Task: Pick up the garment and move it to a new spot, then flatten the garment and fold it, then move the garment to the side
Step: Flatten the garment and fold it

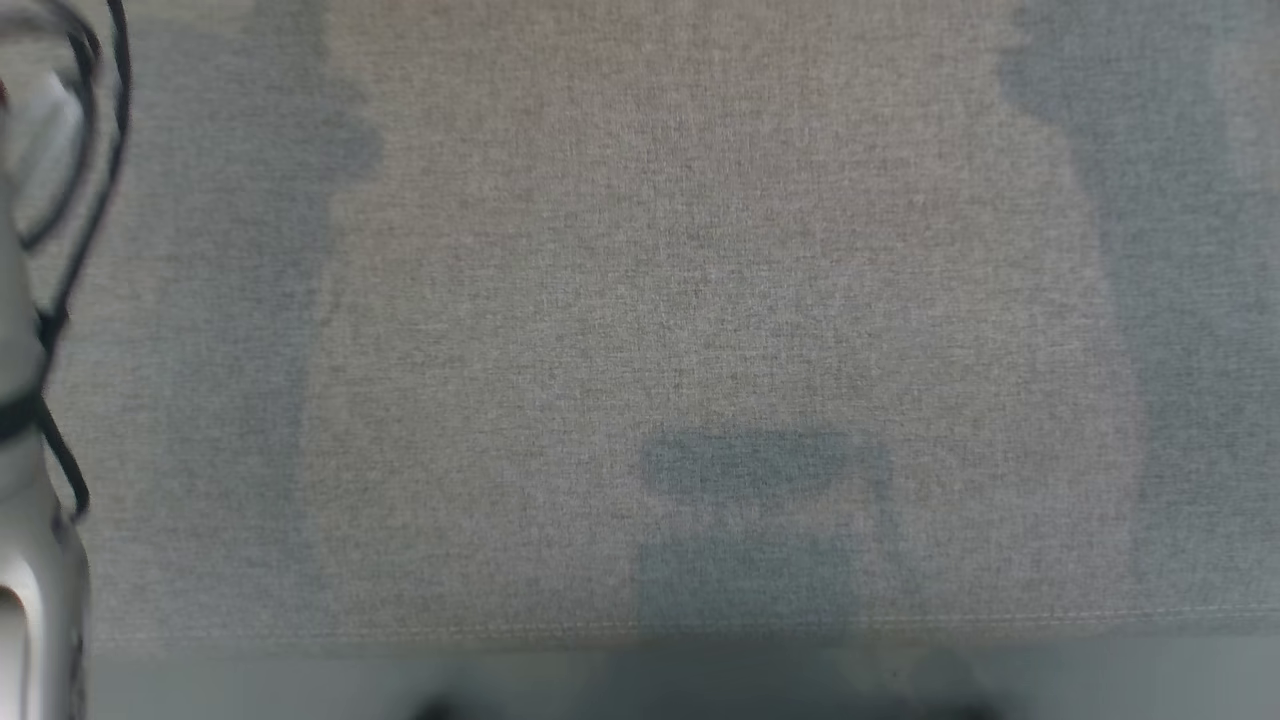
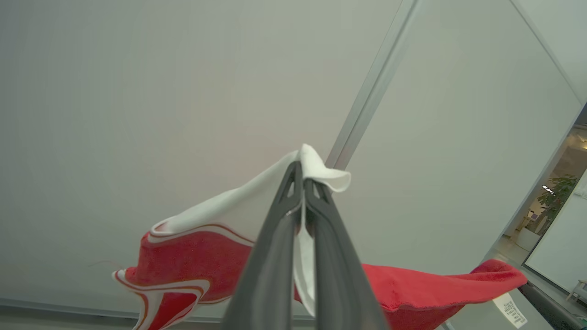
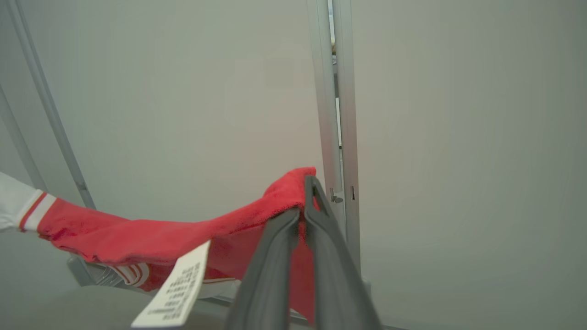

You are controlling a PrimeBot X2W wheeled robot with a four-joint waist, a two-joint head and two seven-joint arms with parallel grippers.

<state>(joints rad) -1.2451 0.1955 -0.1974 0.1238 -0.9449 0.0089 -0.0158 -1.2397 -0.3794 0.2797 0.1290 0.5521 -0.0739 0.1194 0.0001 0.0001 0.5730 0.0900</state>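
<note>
The garment is red cloth with white panels and striped trim. It hangs in the air, stretched between my two grippers. In the left wrist view my left gripper is shut on a white corner of it, the cloth folding over the fingertips. In the right wrist view my right gripper is shut on a red edge of the garment, and a white care label dangles below. In the head view a pale arm with black cables stands at the left edge.
The head view looks down on a grey fabric surface whose front edge runs along the bottom. Both wrist views face pale wall panels with metal frame strips. A potted plant stands far off at the right.
</note>
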